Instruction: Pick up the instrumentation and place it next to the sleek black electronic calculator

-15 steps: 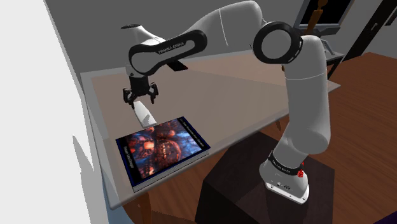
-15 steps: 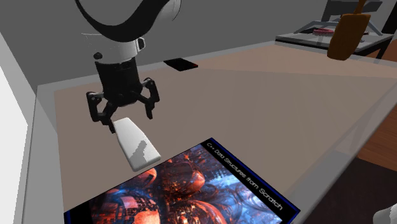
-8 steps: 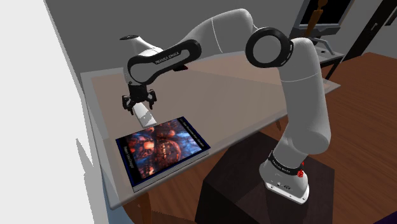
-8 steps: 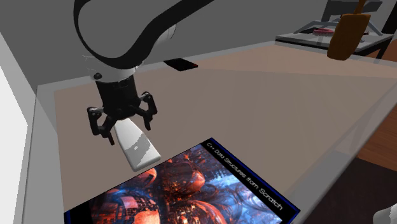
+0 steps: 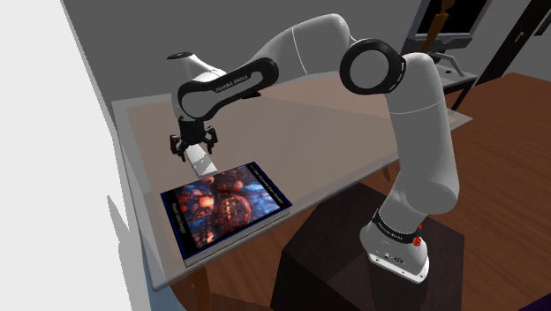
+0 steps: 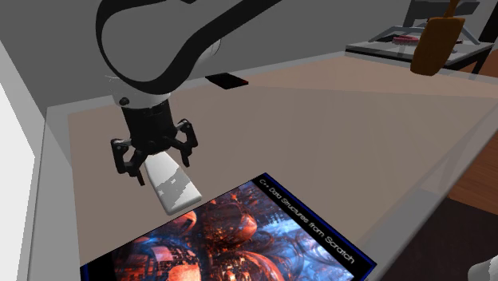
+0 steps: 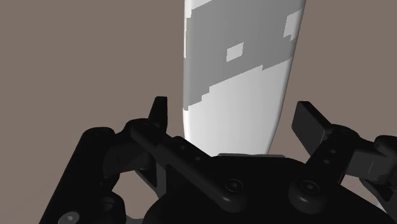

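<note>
The instrument is a plain white, elongated slab (image 6: 172, 186) with grey patches, lying flat on the brown table (image 6: 359, 120) beside a book. My black gripper (image 6: 157, 163) hangs low over its far end, open, one finger on each side of it. In the wrist view the white slab (image 7: 235, 76) runs out from between the fingertips (image 7: 159, 108) with small gaps on both sides, so nothing is clasped. From the shoulder view the gripper (image 5: 192, 148) covers the slab's (image 5: 201, 163) upper end. The flat black calculator (image 6: 227, 81) lies far back on the table, well away from the gripper.
A book with a red and blue cover (image 5: 225, 206) lies close to the slab near the table's front edge (image 5: 265, 243). A white wall (image 5: 44, 177) flanks the shoulder view's left. A second table with a brown object (image 6: 435, 44) stands behind. The dark stand (image 5: 353, 265) is at lower right.
The gripper has dropped from above the white slab to straddle its far end, fingers still apart. The slab, the book and the calculator have not moved.
</note>
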Robot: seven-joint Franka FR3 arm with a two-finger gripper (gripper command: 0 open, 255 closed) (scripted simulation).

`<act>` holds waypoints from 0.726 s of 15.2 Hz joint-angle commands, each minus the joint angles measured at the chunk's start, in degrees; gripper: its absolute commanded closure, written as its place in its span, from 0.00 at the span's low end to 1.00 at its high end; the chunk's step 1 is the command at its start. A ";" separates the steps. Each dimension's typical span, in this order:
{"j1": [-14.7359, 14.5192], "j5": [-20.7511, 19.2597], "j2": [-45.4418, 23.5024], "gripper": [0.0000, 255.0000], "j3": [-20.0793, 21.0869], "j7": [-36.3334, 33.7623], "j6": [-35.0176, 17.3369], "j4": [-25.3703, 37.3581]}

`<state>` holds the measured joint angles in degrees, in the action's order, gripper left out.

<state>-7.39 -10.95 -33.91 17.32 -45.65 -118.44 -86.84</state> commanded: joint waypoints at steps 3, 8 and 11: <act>0.00 0.00 0.00 1.00 0.00 0.00 0.00 0.00; 0.00 0.00 0.01 1.00 0.00 -0.01 -0.01 -0.02; 0.00 0.00 -0.01 1.00 0.00 0.00 -0.01 0.00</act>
<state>-7.39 -10.95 -33.90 17.32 -45.65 -118.45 -86.85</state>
